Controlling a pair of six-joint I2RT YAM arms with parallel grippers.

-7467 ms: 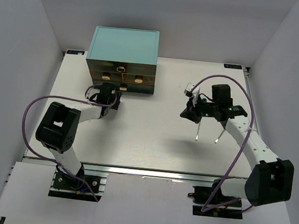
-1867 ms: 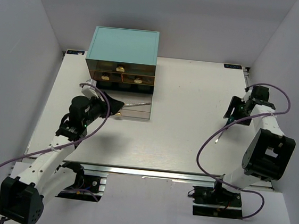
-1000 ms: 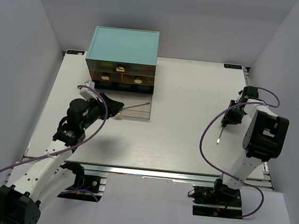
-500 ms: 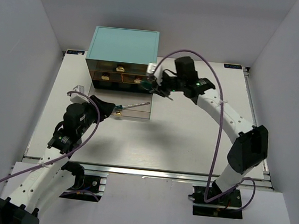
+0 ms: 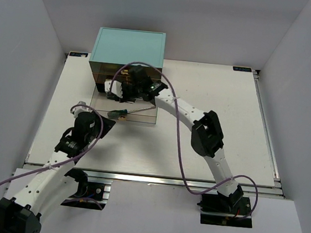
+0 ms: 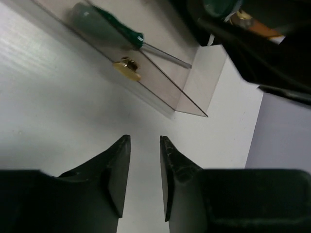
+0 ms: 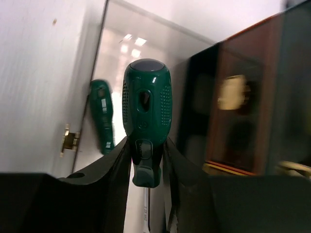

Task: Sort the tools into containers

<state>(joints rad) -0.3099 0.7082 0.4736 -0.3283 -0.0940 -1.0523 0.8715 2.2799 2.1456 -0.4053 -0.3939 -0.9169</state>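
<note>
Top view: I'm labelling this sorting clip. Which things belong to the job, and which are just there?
Job:
loose screwdriver, lying in the open drawer
held screwdriver, in the right gripper
cabinet
left gripper, empty

Just there:
table
cables
</note>
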